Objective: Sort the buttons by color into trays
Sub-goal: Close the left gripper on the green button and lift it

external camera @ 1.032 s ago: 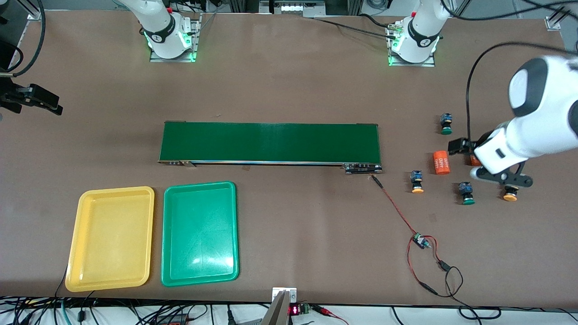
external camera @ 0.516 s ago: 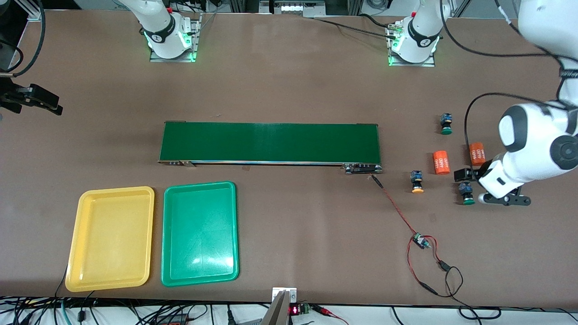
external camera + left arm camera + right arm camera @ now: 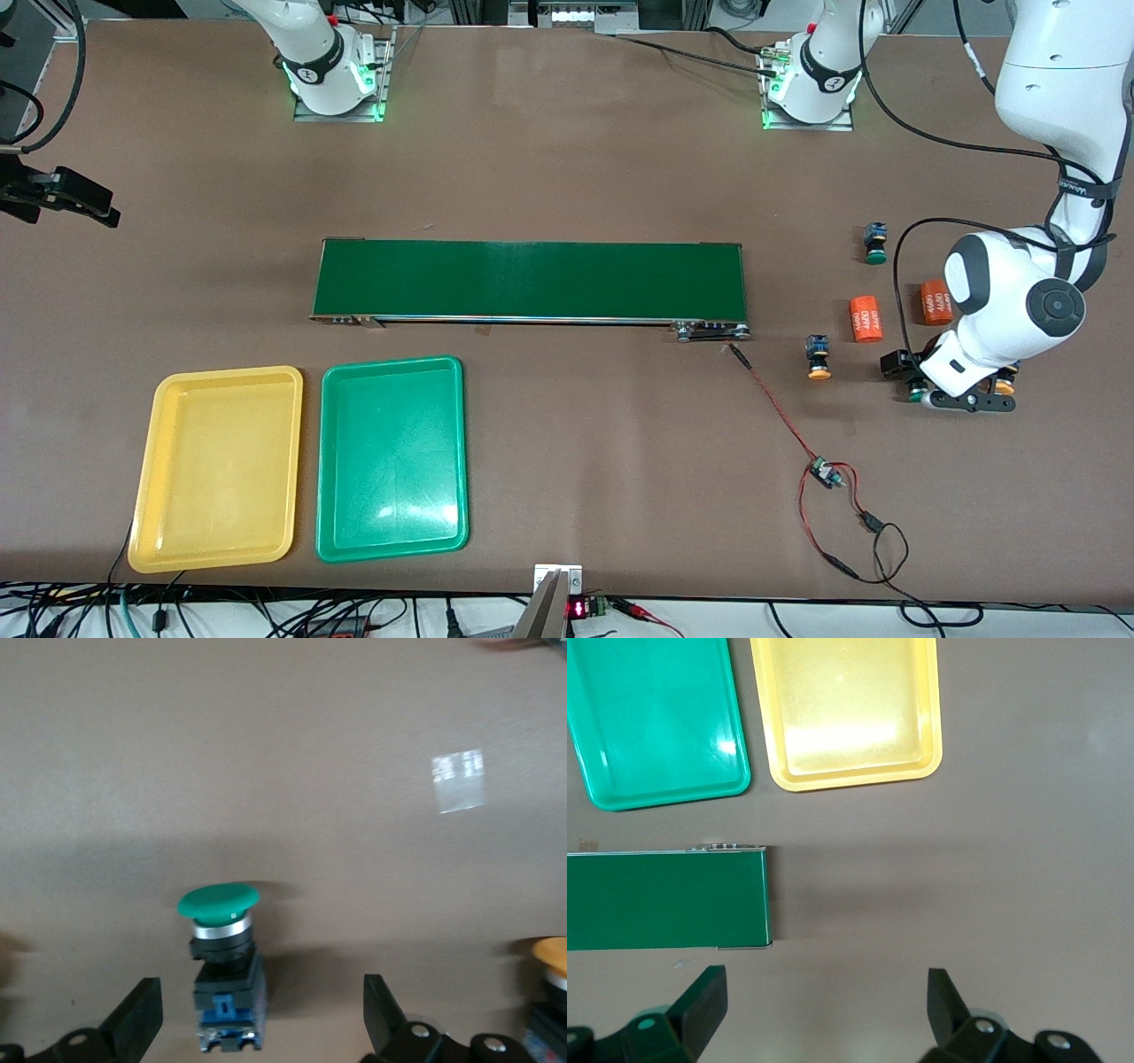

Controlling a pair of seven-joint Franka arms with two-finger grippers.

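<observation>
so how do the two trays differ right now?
Colour: the yellow tray versus the green tray.
Place: the yellow tray lies toward the right arm's end of the table; the green tray sits beside it, toward the left arm's end, closer to the conveyor belt's middle.

Shared: both are shallow rectangles with rounded corners, about the same size, lying flat, nearer the front camera than the belt, and neither holds a button yet.

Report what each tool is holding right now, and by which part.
Nothing is held. The left tool is open, straddling a green-capped button on the table without gripping it. The right tool is open and empty.
</observation>
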